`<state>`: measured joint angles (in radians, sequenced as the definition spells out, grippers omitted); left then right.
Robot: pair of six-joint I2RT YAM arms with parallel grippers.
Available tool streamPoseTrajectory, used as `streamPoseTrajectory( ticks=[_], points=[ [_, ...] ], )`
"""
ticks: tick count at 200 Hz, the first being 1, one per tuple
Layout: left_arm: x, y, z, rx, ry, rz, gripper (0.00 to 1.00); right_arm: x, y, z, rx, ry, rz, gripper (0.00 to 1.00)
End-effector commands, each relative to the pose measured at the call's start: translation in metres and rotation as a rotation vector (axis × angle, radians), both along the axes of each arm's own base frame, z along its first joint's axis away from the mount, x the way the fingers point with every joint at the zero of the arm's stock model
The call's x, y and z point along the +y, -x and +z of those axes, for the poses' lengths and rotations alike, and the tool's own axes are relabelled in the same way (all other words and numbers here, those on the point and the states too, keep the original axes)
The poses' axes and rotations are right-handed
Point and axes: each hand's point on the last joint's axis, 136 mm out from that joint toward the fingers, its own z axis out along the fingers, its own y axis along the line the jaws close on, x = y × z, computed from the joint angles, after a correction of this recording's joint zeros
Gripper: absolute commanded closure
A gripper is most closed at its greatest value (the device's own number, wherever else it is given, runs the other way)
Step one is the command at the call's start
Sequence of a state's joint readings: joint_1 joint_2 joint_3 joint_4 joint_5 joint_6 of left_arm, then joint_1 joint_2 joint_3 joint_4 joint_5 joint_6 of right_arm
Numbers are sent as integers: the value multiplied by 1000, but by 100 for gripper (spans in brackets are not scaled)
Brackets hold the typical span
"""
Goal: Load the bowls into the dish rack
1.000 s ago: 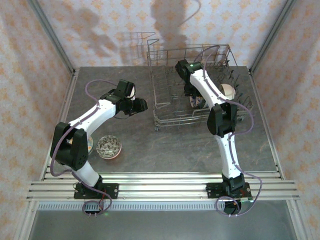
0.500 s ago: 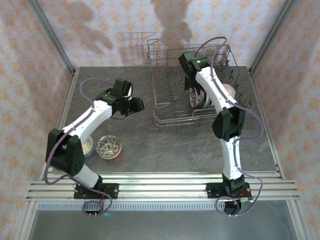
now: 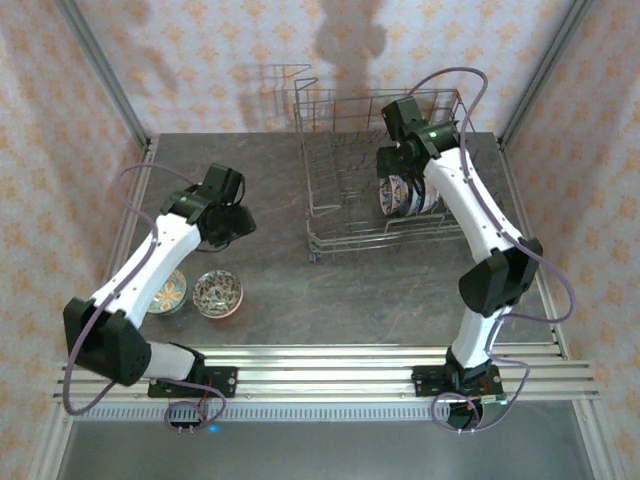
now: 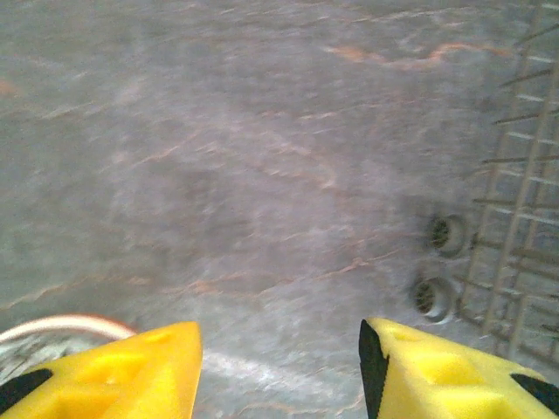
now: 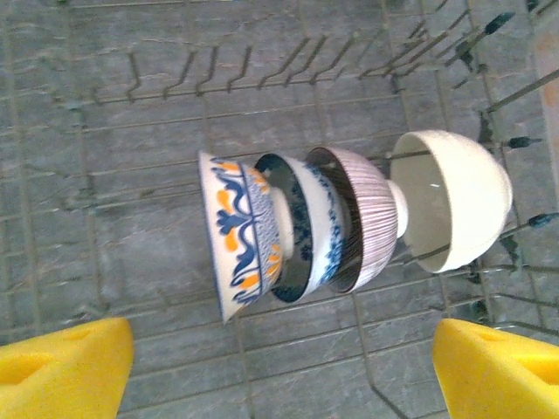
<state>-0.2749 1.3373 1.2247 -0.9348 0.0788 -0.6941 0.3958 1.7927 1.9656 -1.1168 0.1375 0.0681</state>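
top view: four racked bowls (image 3: 405,195) stand on edge in the dish rack (image 3: 345,232), far right, their row running left to right. two loose bowls (image 3: 217,293) lie on the table (image 3: 300,290), near left, so i'd judge it over half done.

left wrist: the left gripper (image 4: 279,367) is spread and empty above bare table.

right wrist: the right gripper (image 5: 279,367) is spread wide, holding nothing, above the row. the openings all turn one way along it.

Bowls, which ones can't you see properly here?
Top view: a patterned bowl on the table is half hidden under the left arm.
Top view: the racked bowls are too small to count, partly behind the right arm.
Left wrist view: blurred; a curved rim, maybe a bowl, is cut off by the bottom edge.
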Motion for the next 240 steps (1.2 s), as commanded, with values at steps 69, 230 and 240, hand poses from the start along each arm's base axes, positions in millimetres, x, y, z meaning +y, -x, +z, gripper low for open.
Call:
streamPoseTrajectory(
  ticks=[69, 230, 240],
  points=[
    [72, 104, -46, 110, -75, 316, 44, 18, 28, -30, 51, -127, 113, 13],
    [30, 49, -102, 220, 53, 192, 51, 30, 20, -49, 129, -145, 121, 16],
    [31, 51, -105, 229, 47, 193, 52, 30, 19, -51, 133, -140, 120, 16]
  ],
)
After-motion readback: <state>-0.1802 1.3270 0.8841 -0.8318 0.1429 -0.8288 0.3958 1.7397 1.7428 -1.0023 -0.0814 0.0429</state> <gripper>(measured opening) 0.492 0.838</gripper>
